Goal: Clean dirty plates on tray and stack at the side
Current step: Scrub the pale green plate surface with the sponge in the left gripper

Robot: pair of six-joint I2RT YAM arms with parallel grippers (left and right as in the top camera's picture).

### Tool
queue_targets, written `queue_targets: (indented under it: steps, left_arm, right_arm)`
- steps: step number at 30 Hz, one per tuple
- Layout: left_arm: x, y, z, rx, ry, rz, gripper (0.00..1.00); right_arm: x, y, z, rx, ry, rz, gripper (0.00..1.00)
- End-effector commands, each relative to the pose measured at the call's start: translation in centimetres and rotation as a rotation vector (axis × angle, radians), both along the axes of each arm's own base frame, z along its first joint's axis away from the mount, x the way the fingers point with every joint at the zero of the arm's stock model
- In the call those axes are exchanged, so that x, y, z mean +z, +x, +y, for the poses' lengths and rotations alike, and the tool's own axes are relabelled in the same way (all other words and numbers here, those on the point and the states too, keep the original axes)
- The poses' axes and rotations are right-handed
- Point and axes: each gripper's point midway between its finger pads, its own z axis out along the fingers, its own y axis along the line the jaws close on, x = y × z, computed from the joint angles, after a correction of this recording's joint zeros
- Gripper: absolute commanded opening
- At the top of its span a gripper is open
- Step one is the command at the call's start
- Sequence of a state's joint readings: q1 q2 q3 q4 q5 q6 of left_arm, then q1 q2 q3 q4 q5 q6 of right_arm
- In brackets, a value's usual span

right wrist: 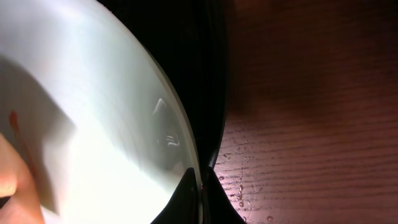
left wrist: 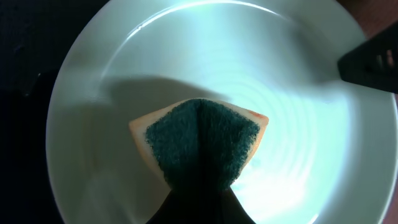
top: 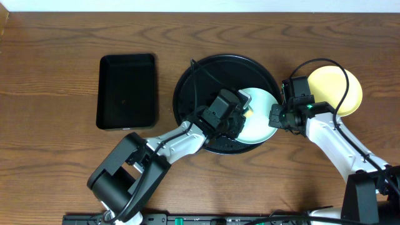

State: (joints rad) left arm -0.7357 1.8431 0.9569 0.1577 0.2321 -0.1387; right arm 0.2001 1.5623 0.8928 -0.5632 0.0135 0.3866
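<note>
My left claw (top: 240,114) is closed on a wedge of sponge with a dark green scouring face and a pale yellow body (left wrist: 200,142). It presses the pale yellow side down onto the well of a pale mint-blue round plate (left wrist: 292,124). That plate lies in the right part of the large round glossy black tray (top: 194,81), its edge close to the tray's raised rim. My right claw (right wrist: 194,190) is narrowed to a pinch on the plate's right rim, bracing it.

I judge this to be the scrubbing step. A red-brown smudge shows on the bare part of the plate, and the sponge hides the middle. A pale yellow round plate (top: 340,94) lies on the wooden counter (top: 62,50) to the right of the tray, apart from it. It probably marks the stacking spot. I cannot see a third plate. A smaller rectangular black tray (top: 127,90) lies well off to the left, and water droplets (right wrist: 239,190) dot the counter beside the round tray.

Next I should wipe off the smudge, then lift the sponge clear. With the right pinch firm, the wet plate can then go over the tray rim and settle flat on the yellow one.
</note>
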Motion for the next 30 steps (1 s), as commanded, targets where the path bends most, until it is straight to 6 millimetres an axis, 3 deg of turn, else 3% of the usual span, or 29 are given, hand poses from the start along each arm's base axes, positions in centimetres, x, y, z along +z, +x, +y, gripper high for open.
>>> queue_targets:
  steps: [1,16,22,30]
  left_arm:
    - [-0.6,0.3,0.0,0.015,0.007,0.002,0.08]
    - [-0.9,0.9,0.1,0.035,0.016,-0.020,0.08]
    - [-1.9,0.8,0.2,0.035,0.027,-0.008,0.08]
    - [-1.5,1.3,-0.2,0.039,0.008,-0.033,0.08]
  right_arm:
    - [-0.5,-0.3,-0.3,-0.017,0.006,0.019,0.01]
    - [-0.5,-0.3,-0.3,-0.017,0.006,0.019,0.01]
    - [-0.5,-0.3,-0.3,-0.017,0.007,0.018,0.01]
    - [-0.5,-0.3,-0.3,-0.017,0.006,0.019,0.01]
